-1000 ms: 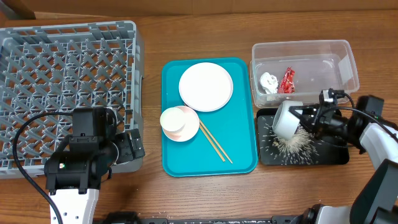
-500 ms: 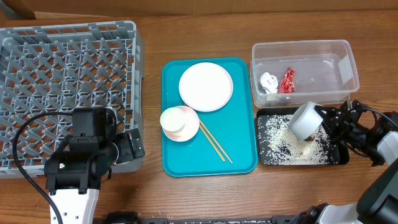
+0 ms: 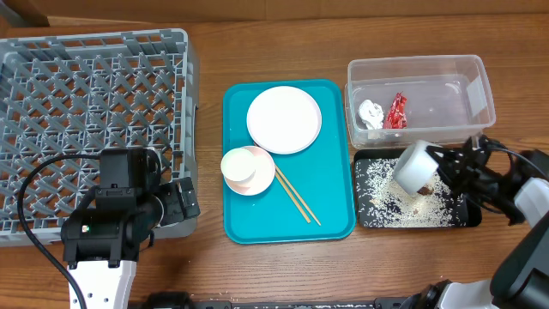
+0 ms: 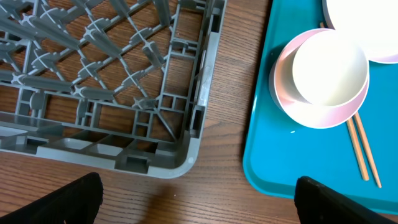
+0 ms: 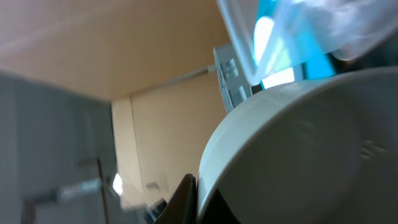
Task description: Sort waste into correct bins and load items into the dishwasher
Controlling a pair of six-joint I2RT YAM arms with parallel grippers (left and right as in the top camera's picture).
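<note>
Rice grains (image 3: 382,190) now cover the black tray (image 3: 467,221) at the surface's right edge, tipped moments ago from the greyish-white bowl (image 3: 414,166) clamped in the right claw (image 3: 442,163), likely freeing it for the dish rack (image 3: 86,94); the left claw (image 4: 199,202) hangs spread, empty.

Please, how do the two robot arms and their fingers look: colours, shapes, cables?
Each arm has a blocky black part near the wrist and a smooth white shell behind. A thin black cable loops beside the left arm, whose fingers are black. The right arm carries black cable too.
</note>
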